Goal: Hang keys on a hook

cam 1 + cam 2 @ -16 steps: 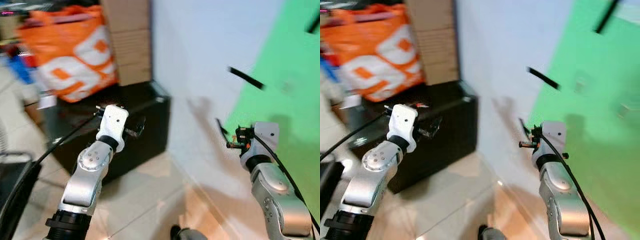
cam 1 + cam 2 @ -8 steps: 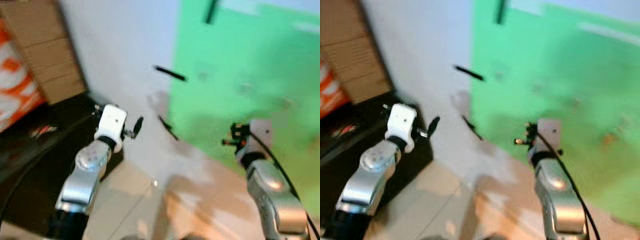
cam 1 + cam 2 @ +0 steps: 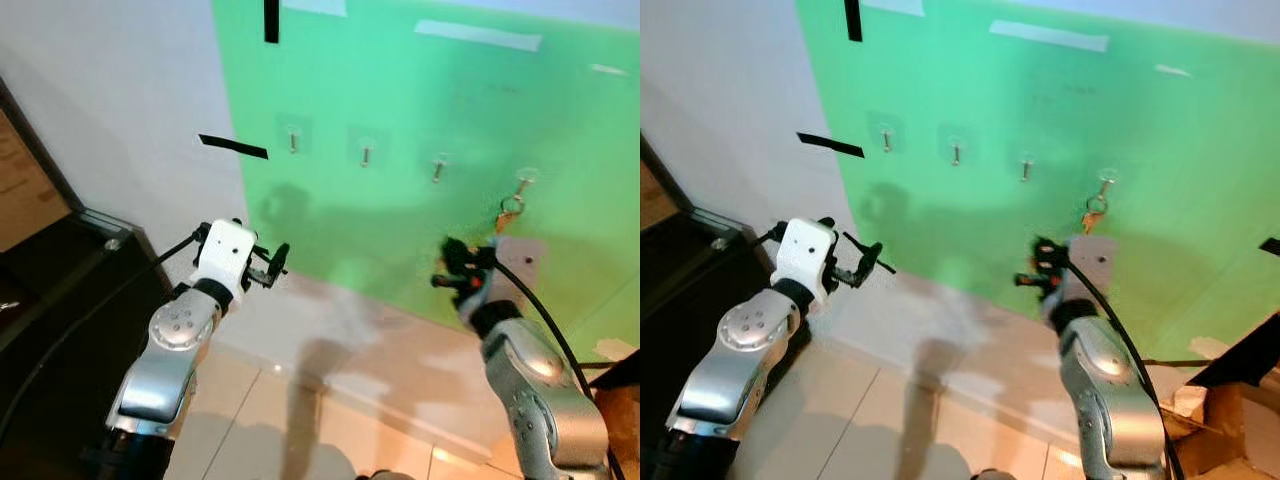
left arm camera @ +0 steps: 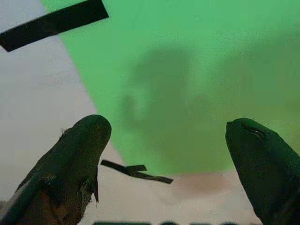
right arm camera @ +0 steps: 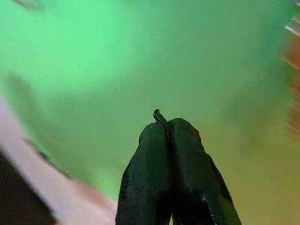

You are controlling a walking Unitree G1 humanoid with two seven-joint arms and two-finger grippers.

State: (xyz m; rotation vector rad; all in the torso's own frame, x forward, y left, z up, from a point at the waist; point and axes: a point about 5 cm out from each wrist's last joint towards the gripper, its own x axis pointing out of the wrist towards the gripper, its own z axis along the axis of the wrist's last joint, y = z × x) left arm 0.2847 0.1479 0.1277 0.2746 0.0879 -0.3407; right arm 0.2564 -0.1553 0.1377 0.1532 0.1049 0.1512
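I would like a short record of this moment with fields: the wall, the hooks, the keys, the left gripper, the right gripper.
wall: green panel beside a white wall with black tape strips
hooks: four hooks in a row
keys: a key ring hangs on the rightmost hook
left gripper: fingers open, holding nothing, facing the green panel's edge
right gripper: fingers closed together, raised below the key ring; a thin tip shows between them, too small to identify

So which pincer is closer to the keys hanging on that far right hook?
Right. The right pincer sits just below the keys and slightly to their left; the left pincer is far off to the left, beneath the first hook.
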